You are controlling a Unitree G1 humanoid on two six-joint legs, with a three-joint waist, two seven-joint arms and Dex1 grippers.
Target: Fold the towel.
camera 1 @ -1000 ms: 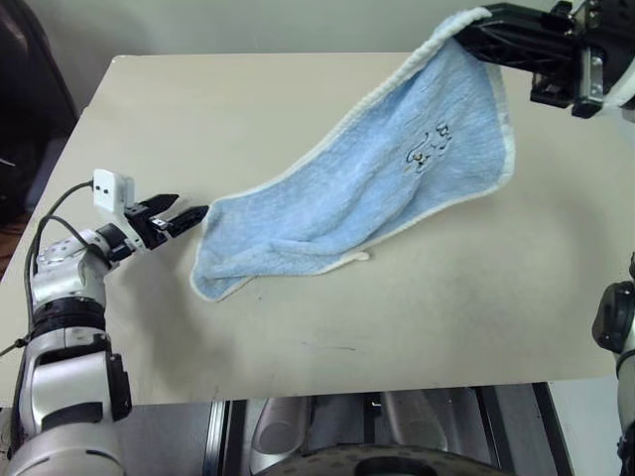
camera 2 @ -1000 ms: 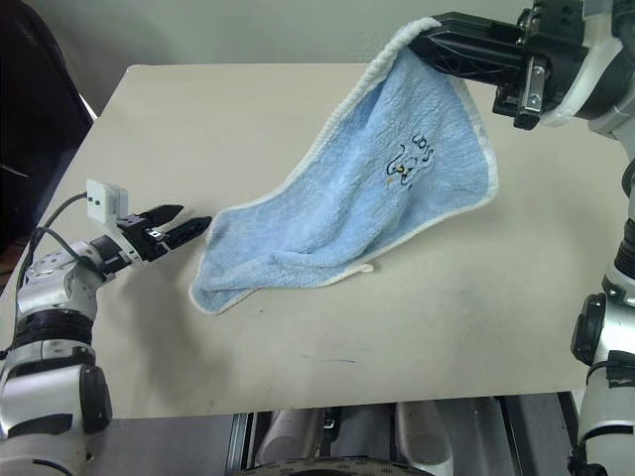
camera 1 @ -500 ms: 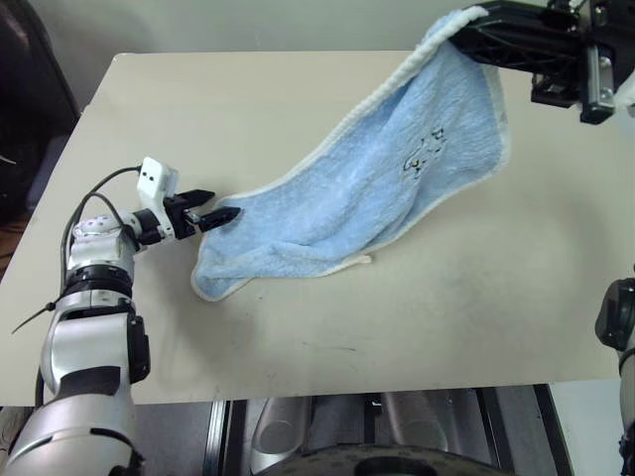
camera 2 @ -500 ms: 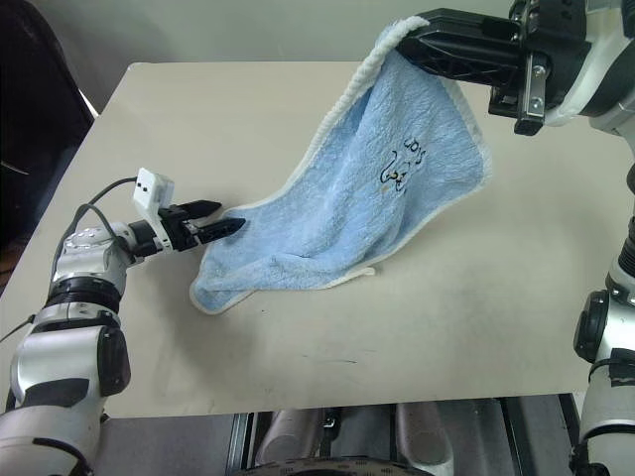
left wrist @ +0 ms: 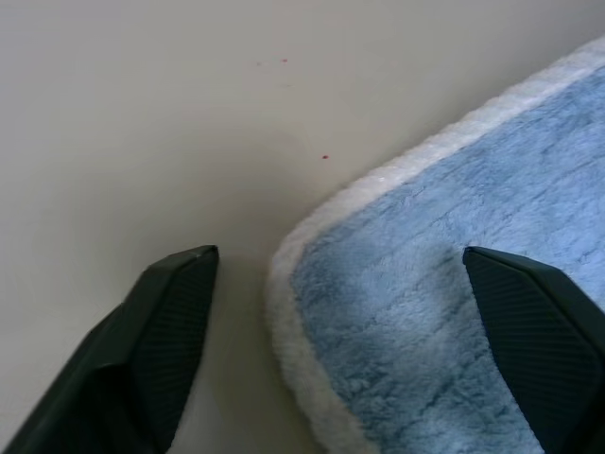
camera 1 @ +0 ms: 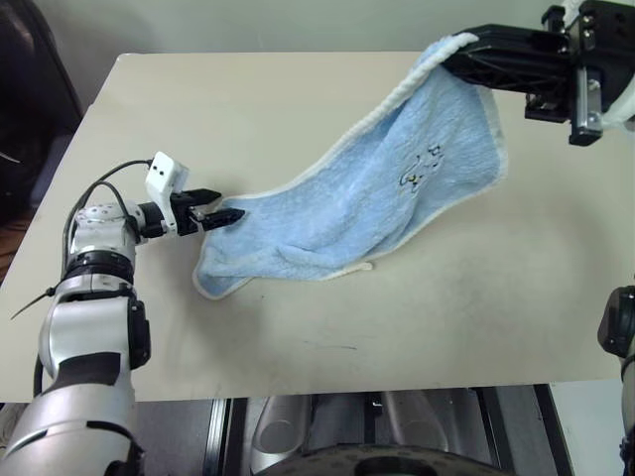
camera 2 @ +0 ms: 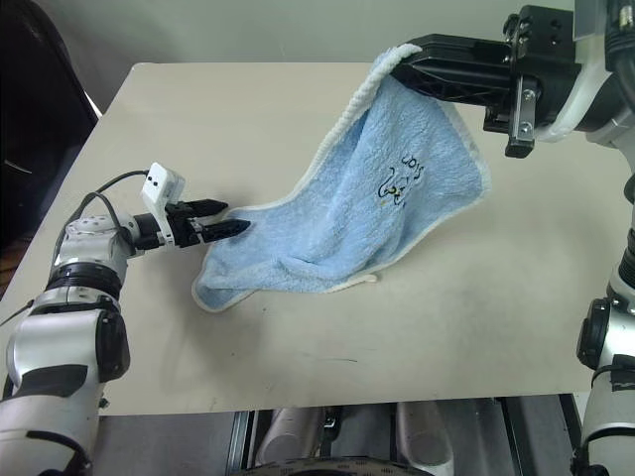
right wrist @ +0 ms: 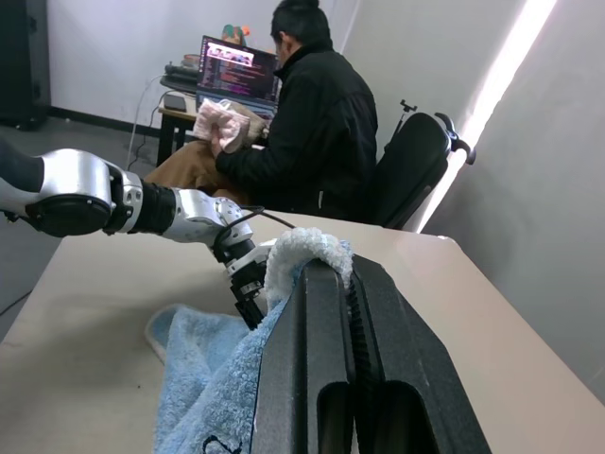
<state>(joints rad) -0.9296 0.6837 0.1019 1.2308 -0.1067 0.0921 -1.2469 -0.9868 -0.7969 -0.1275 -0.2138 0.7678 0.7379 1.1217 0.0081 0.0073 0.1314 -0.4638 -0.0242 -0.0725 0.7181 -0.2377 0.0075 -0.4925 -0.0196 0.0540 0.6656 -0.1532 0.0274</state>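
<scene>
Left gripper (left wrist: 336, 350) has slid right since a second ago — fingers apart, straddling the towel (camera 1: 377, 198) corner on the table (camera 1: 298, 109). Right gripper (camera 2: 412, 69) stays clamped on the raised corner.

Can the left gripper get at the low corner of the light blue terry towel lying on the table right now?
Probably yes: the left gripper stands open astride that corner of the light blue terry towel, nothing between.

Beige table (camera 1: 298, 119) — seated person (right wrist: 307, 132) at laptop (right wrist: 232, 64).
</scene>
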